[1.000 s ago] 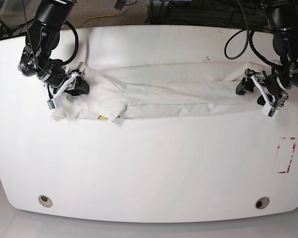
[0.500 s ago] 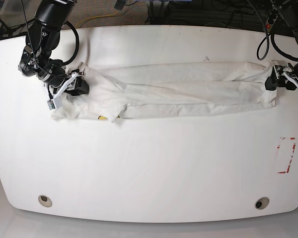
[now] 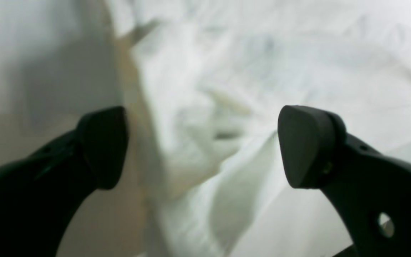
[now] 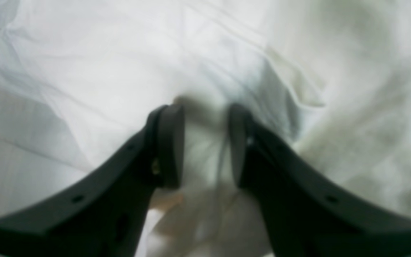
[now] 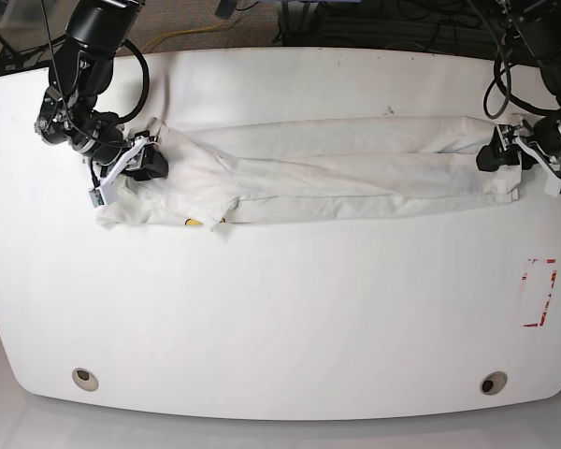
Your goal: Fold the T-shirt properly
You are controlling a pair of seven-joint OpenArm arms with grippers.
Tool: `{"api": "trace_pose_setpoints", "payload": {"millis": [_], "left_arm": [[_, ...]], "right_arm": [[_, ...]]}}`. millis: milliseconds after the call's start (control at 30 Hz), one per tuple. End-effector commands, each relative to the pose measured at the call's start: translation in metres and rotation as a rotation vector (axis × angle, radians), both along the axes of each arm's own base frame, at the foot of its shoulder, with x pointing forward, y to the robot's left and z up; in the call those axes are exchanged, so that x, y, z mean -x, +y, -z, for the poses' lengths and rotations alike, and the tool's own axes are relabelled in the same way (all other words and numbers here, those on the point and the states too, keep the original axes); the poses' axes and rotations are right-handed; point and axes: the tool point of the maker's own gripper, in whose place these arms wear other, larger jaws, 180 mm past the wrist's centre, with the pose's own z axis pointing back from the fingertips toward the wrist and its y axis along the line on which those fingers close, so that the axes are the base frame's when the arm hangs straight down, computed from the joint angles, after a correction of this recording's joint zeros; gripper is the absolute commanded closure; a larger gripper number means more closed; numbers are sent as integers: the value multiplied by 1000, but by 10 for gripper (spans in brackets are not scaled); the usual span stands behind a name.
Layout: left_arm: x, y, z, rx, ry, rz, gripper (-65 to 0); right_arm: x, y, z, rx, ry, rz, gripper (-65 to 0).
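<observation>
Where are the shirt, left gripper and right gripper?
shirt (image 5: 337, 173), base view, mid body fabric.
left gripper (image 3: 202, 146), left wrist view, midway between open fingertips.
right gripper (image 4: 205, 142), right wrist view, between fingertips pinching cloth.

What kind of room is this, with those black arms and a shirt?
Probably a robotics lab bench: a wide white rounded table, two black arms with cables, red tape marks on the table, and an off-white cotton T-shirt stretched out for folding practice.
</observation>
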Motion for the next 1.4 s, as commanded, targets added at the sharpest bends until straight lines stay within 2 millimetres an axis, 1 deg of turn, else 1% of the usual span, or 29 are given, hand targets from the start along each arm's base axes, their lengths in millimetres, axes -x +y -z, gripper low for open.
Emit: {"api": "trace_pose_setpoints", "payload": {"millis": [0, 100, 167, 200, 267, 300, 367, 467, 567, 667, 733, 767, 800, 900, 933, 1000, 1067, 1100, 1200, 1300, 1367], "left_arm": [[4, 0, 2, -18, 26, 19, -585], [6, -14, 10, 13, 36, 26, -443], [6, -22, 14, 24, 44, 40, -297], [6, -23, 15, 24, 45, 44, -244], [5, -23, 15, 18, 43, 43, -114], [5, -22, 15, 9, 46, 45, -63], [5, -20, 15, -13, 52, 50, 0], [-5, -18, -2, -91, 12, 81, -4], [-16, -18, -31, -200, -64, 126, 0], [-16, -18, -54, -328, -91, 176, 0], [-17, -18, -65, -388, -101, 196, 0], [-18, -20, -73, -426, -111, 208, 0], [-18, -26, -79, -450, -125, 218, -1], [-17, -41, -94, -506, -146, 242, -1], [-16, -49, -95, -514, -143, 262, -1], [-17, -73, -94, -517, -143, 338, -3], [-22, -98, -92, -509, -161, 416, -3], [-25, -106, -92, -508, -168, 446, -3], [-32, -150, -88, -460, -199, 549, -3], [-35, -179, -88, -417, -228, 599, -3], [-38, -195, -90, -377, -238, 601, -3]], "right_arm": [[12, -8, 10, 55, 74, -16, -203], [12, -8, 10, 53, 73, -12, -203], [12, -9, 10, 53, 73, -11, -203], [12, -9, 10, 53, 73, -11, -203], [12, -9, 10, 53, 73, -11, -203], [12, -9, 10, 53, 73, -11, -203], [13, -9, 11, 52, 74, -11, -203], [15, -9, 12, 52, 79, -11, -203], [14, -9, 11, 55, 77, -12, -203], [14, -9, 11, 55, 75, -12, -203], [14, -9, 11, 55, 75, -12, -203], [14, -9, 11, 55, 75, -12, -203], [15, -9, 11, 55, 77, -12, -203], [15, -9, 11, 55, 77, -12, -203], [15, -9, 11, 55, 77, -12, -203], [15, -9, 11, 55, 77, -12, -203], [14, -8, 11, 53, 76, -13, -203], [14, -7, 11, 51, 76, -14, -203], [15, -7, 11, 49, 77, -14, -203], [14, -7, 11, 52, 76, -16, -203], [13, -6, 10, 49, 72, -16, -203]]}}
